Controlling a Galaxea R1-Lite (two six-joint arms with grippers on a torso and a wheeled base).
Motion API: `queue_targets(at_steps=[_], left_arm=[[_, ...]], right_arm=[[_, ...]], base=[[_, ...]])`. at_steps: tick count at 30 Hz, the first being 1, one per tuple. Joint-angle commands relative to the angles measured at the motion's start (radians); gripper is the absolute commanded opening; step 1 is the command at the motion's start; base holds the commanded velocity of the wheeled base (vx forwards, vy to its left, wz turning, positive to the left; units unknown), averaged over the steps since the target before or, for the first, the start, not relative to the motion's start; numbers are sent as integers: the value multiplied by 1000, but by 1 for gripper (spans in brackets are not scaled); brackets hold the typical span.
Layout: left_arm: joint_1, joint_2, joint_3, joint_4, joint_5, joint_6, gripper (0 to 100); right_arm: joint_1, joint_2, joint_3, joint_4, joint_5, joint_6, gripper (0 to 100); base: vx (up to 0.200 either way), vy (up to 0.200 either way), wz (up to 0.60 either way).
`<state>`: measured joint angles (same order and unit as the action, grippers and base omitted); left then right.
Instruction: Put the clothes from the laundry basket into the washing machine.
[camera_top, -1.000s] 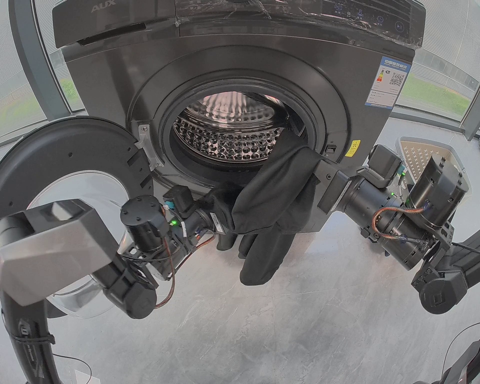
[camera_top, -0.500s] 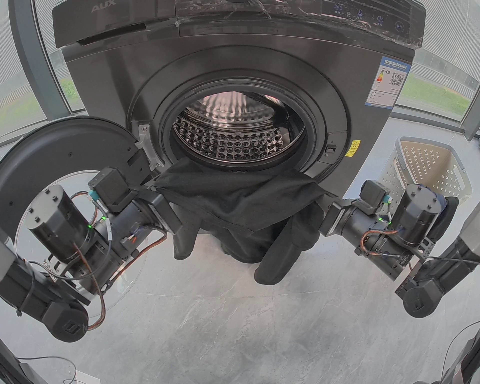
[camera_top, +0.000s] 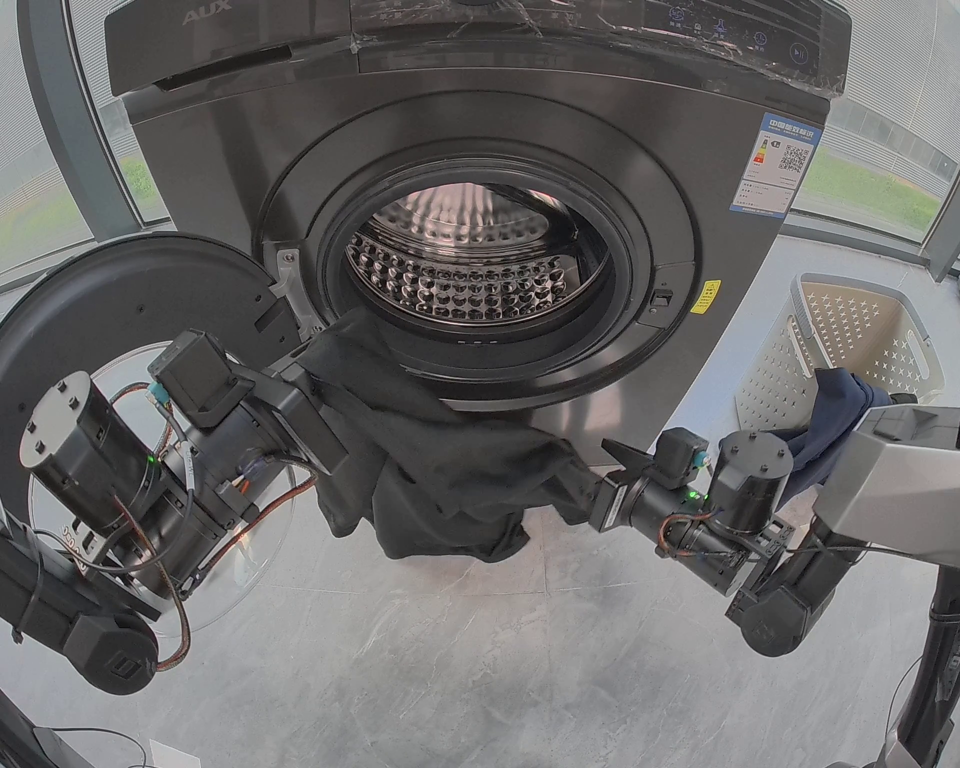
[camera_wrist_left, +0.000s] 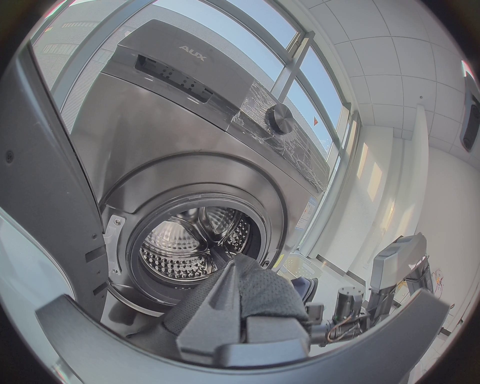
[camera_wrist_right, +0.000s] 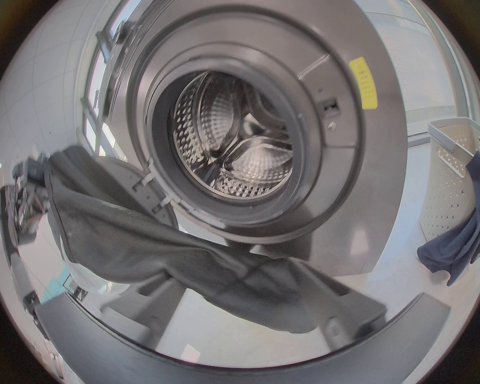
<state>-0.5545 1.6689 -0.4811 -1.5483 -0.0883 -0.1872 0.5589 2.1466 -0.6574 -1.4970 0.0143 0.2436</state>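
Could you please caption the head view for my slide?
Left gripper holds a black garment before the open washing machine.

Laundry basket partly behind right arm, washing machine top cropped (panel too), door partly behind left arm

There is one washing machine at twelve o'clock, one door at nine, one laundry basket at three. Two garments: a black garment, a dark blue garment. Two grippers: left gripper, right gripper.
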Motion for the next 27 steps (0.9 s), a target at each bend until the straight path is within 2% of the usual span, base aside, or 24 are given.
queue_targets(at_steps=[1, 2, 5, 18, 20, 27], left_arm=[[7, 8, -8, 1, 2, -1, 0], [8, 12, -14, 2, 5, -3, 0], [10, 20, -22, 5, 15, -3, 0], [22, 45, -31, 10, 22, -3, 0], [22, 45, -31, 10, 22, -3, 0], [24, 69, -40, 7, 24, -1, 0]], right_arm=[[21, 84, 42, -22, 10, -52, 100], [26, 88, 67, -31, 16, -78, 100], [47, 95, 128, -43, 39, -109, 100], [134, 59, 233, -45, 89, -109, 100], [136, 59, 234, -45, 90, -109, 100], [226, 19, 165, -45, 96, -106, 100]], base=[[0, 0, 0], [0, 0, 0], [0, 0, 0], [0, 0, 0], [0, 0, 0], [0, 0, 0]])
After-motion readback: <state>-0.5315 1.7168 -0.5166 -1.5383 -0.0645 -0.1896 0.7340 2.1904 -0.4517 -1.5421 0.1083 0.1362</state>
